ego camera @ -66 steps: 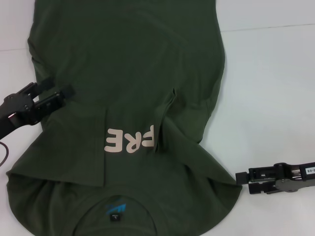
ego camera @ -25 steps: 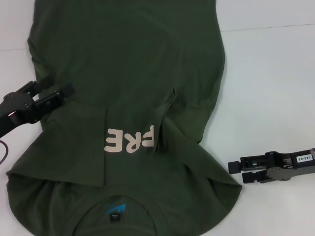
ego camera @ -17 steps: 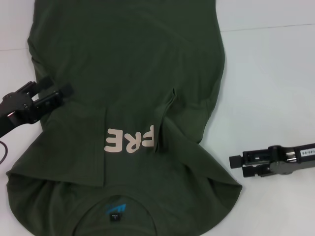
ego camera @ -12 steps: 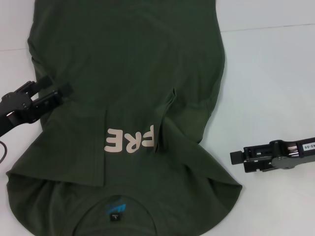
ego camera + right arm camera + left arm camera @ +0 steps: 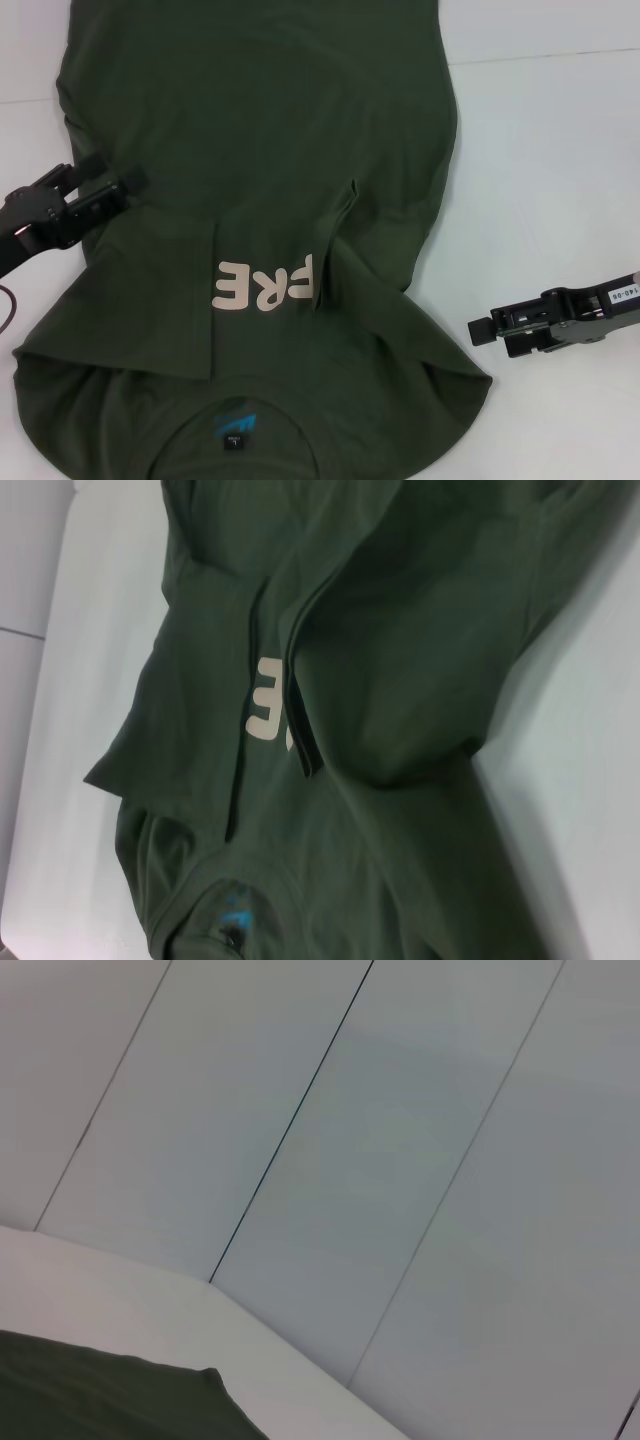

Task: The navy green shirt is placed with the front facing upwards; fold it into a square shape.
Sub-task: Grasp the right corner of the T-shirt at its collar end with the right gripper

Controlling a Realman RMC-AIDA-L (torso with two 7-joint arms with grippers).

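Watching: I see the shirt (image 5: pixel 260 200) spread on the white table (image 5: pixel 560 180), "FRE" up, right side folded inward.
Left gripper (image 5: pixel 108 180): fingers parted over the shirt's left edge.
Right gripper (image 5: pixel 482 329): above the table beside the shirt's right shoulder; open and empty.

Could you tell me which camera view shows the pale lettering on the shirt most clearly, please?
The head view: the lettering on the navy green shirt reads "FRE", upside down. The right wrist view shows only part beside a fold; the left wrist view shows none.
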